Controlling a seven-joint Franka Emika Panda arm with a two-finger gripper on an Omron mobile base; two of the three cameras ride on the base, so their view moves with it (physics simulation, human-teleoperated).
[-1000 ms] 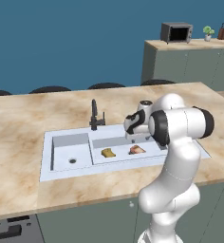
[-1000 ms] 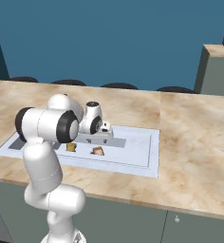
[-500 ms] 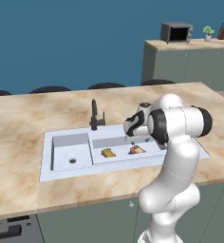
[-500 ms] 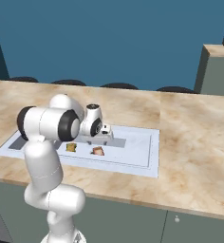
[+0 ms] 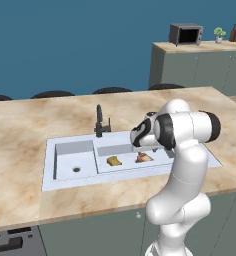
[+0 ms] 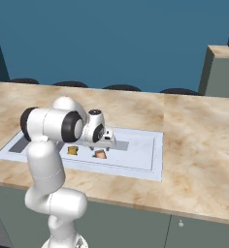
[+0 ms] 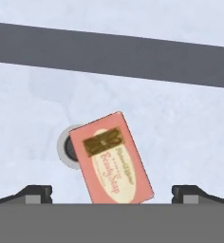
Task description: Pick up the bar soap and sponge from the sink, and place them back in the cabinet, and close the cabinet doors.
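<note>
A: Left base view? 
B: Sponge (image 5: 114, 161) and bar soap (image 5: 144, 158) in sink's (image 5: 65, 181) longer basin.
A: Right base?
B: Same.
A: Hand view?
B: Gripper (image 7: 112, 193) spread wide above bar soap, over a drain (image 7: 67, 148).

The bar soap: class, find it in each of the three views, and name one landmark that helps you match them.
Left base view: the bar soap lies in the longer basin, right of the sponge.
Right base view: the bar soap lies below the gripper, right of the sponge.
Hand view: the bar soap is at lower centre.
Shared landmark: the sink floor.
</note>
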